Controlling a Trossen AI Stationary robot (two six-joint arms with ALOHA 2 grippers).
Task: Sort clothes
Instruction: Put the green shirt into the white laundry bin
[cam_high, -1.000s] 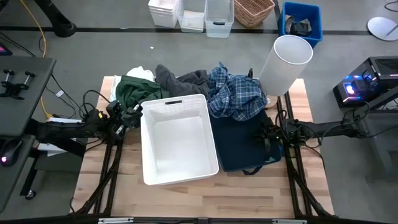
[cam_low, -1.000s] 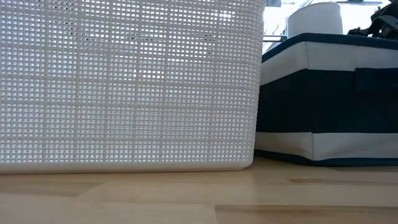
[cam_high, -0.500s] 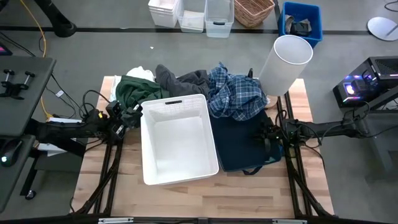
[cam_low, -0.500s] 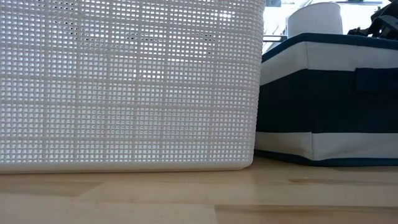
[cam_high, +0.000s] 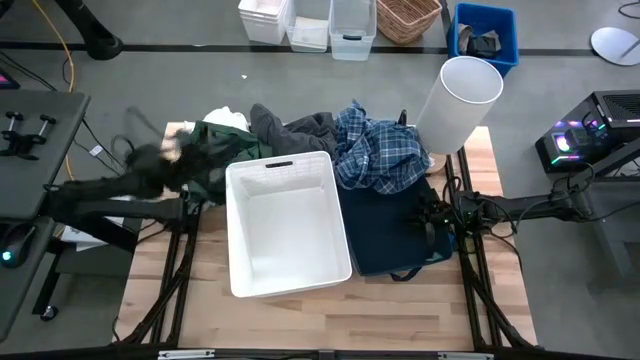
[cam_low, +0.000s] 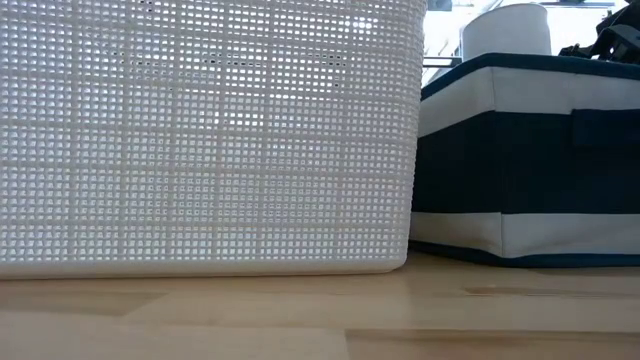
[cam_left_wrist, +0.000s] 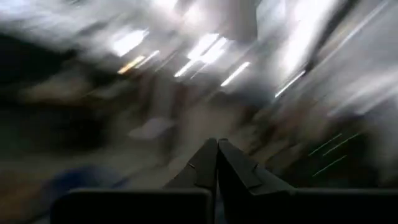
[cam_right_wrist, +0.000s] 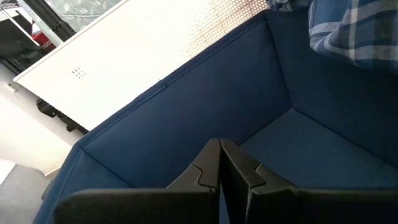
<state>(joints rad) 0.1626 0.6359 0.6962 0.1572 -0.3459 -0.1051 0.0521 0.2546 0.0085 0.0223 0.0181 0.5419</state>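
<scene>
High view: clothes heaped at the table's far edge, behind two bins.

Left pincer, a smear of motion blur over the dark green garment at the heap's left end; in the left wrist view, fingers pressed together with nothing seen between them. Right pincer over the navy bin, fingers likewise closed tight and empty in the right wrist view, pointing into the bin's bare blue inside. White garment just behind the green one, dark grey garment in the middle, plaid shirt at the right, drooping over the navy bin's far rim. White bin touching the navy one on the wooden table, with no clothes in it.
</scene>
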